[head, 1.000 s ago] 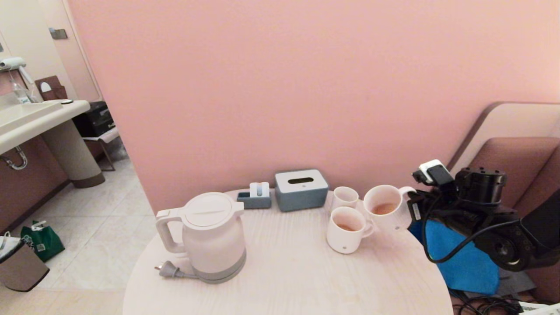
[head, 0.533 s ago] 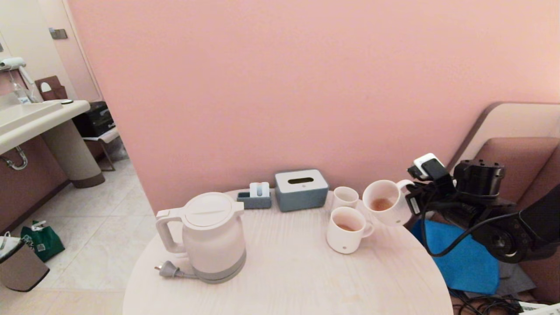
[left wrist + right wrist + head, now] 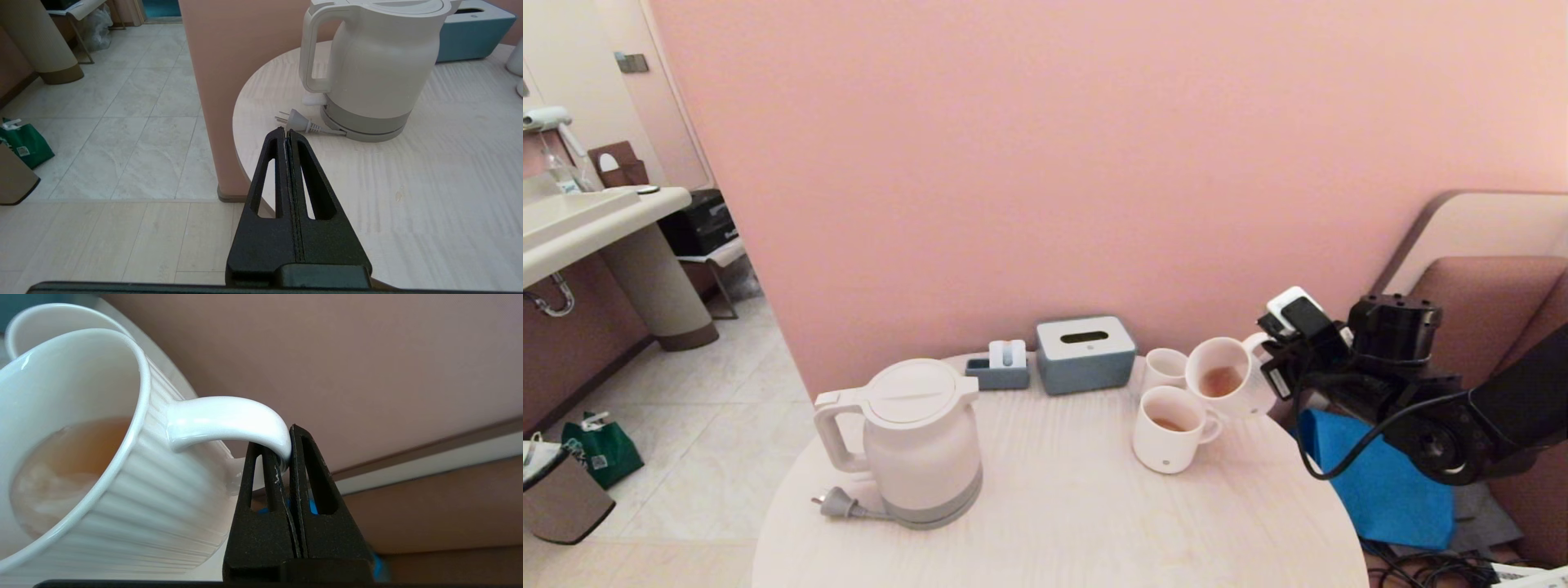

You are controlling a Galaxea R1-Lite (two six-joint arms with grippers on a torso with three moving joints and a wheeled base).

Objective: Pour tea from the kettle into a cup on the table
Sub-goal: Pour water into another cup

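Right gripper (image 3: 286, 451) is clamping the handle of a white mug (image 3: 1222, 378), holding it tilted above the second mug (image 3: 1170, 428), tea (image 3: 1218, 380) pooling inside. Kettle (image 3: 920, 441) is sitting untouched on the table (image 3: 1062, 523). Left gripper (image 3: 286, 134) is hanging closed and empty off the table edge.

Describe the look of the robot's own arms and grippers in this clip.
Both grippers, left gripper and right gripper, are matte black with a grainy surface, each jaw a tapered wedge with a long slot. The right arm is black and blocky, with a looping black cable and a white-and-black module on its wrist.
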